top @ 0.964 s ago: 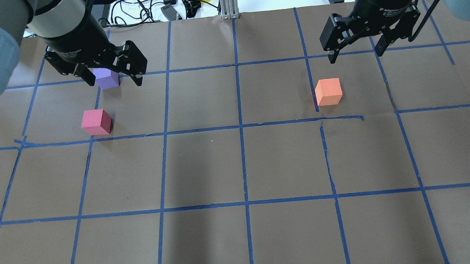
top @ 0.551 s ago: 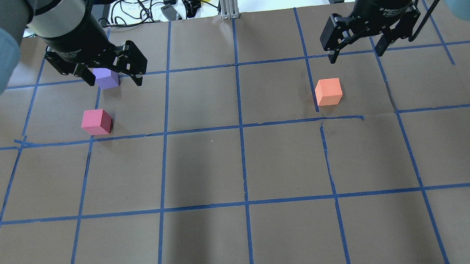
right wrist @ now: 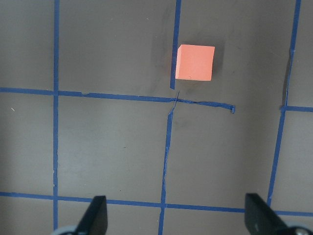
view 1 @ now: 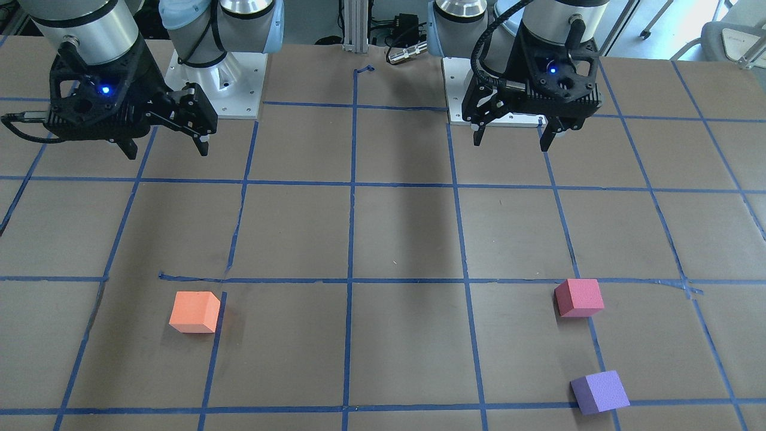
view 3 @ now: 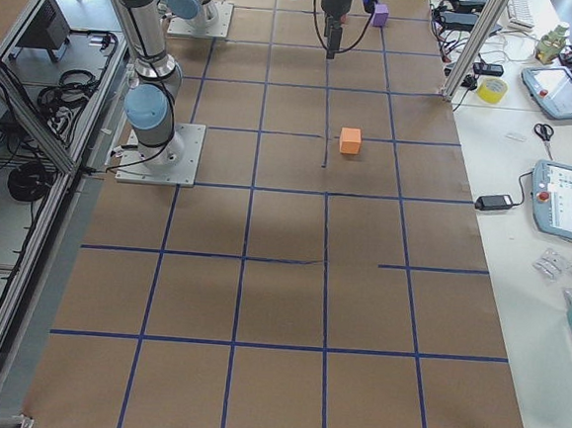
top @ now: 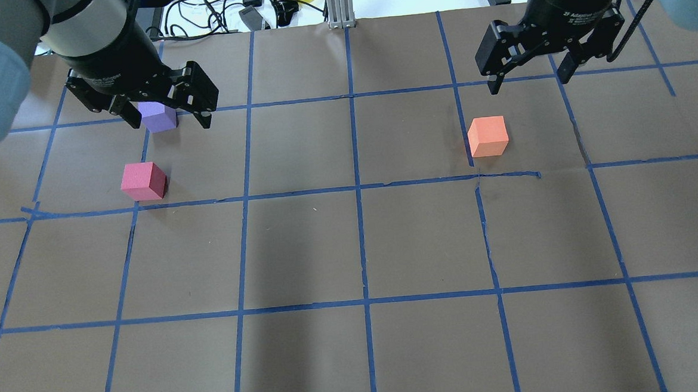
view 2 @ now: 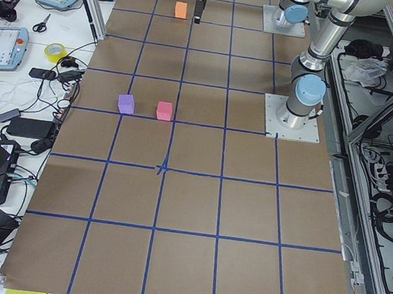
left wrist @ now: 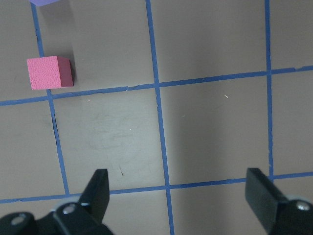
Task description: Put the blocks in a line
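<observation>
Left gripper [view 1: 511, 142] and right gripper [view 1: 166, 151], both spread wide and holding nothing, hang over my table [view 1: 395, 239] at frame top.

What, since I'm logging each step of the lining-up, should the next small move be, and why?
Probably ease the right gripper forward and down over the orange block. That gripper hangs open and empty, short of the block. The block sits alone, far from the pinkish-red block and the purple block, which lie near each other, so it seems the one to bring over.
</observation>
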`<state>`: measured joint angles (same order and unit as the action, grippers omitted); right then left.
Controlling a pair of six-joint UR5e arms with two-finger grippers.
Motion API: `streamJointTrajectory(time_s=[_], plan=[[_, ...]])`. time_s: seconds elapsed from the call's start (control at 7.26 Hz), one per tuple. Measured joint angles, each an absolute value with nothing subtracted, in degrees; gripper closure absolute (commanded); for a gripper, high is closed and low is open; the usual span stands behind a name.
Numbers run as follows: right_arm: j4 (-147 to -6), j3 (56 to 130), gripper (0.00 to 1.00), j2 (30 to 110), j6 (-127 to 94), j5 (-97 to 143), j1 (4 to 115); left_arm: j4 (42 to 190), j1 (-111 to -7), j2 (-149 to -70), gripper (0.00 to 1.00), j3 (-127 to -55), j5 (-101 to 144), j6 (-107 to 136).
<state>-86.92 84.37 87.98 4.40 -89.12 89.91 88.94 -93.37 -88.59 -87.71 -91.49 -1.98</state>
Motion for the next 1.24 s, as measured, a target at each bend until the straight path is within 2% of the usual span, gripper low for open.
streamJointTrajectory(time_s=[0.41,0.55,1.24], plan=[[-89.22,83.53,0.00,86.93,4.36,-89.02,89.79,88.89,-93.38,-88.60,0.00,-87.71,-91.46,-1.92],[-92.62,83.31,0.00,84.29,4.36,-89.00,89.74,88.90,-93.38,-88.60,0.00,-87.72,-91.45,-1.90],[-112.20,84.30,0.00,63.37,4.87,-89.39,87.37,88.88,-93.35,-88.60,0.00,-87.66,-91.46,-1.95]])
